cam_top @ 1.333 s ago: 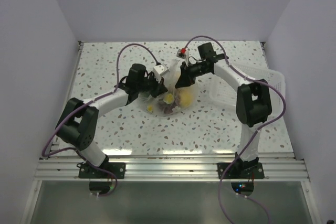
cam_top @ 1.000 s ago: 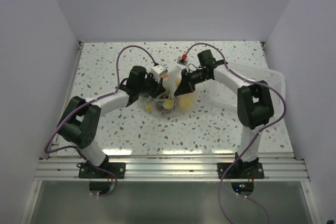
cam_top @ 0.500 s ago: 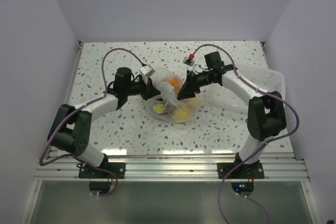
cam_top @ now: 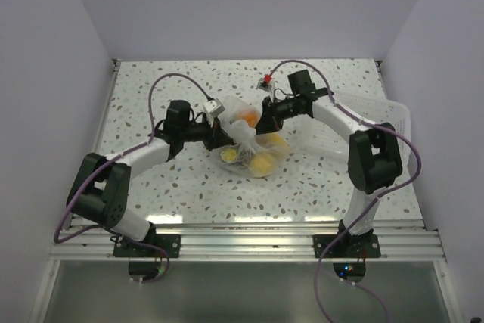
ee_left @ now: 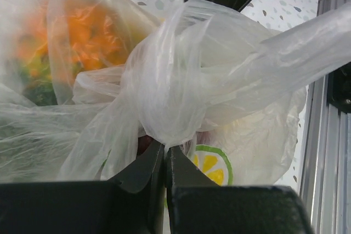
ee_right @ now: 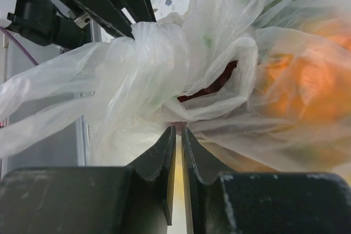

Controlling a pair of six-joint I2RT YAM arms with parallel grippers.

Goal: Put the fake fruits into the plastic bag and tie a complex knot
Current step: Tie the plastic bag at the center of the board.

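Observation:
The plastic bag (cam_top: 255,141) lies mid-table with the fake fruits inside: a yellow one (cam_top: 262,163), an orange one (cam_top: 246,117), and a lemon slice (ee_left: 211,165) behind the film. Its neck is bunched into a whitish knot (ee_left: 170,102) (ee_right: 148,64). My left gripper (cam_top: 224,134) (ee_left: 164,146) comes in from the left, shut on a fold of bag plastic just under the knot. My right gripper (cam_top: 262,120) (ee_right: 176,130) faces it from the right, jaws a thin slit apart, pinching bag film at the tips. A dark reddish fruit (ee_right: 211,87) shows through a gap in the folds.
A rigid white slotted tray (cam_top: 382,122) sits at the right edge of the speckled table, behind the right arm. Walls close off the left, back and right. An aluminium rail (cam_top: 242,243) runs along the near edge by the arm bases.
The left gripper moved a little toward the front. The right gripper let go, then closed again on the bag beside the knot. The bag shifted slightly toward the front.

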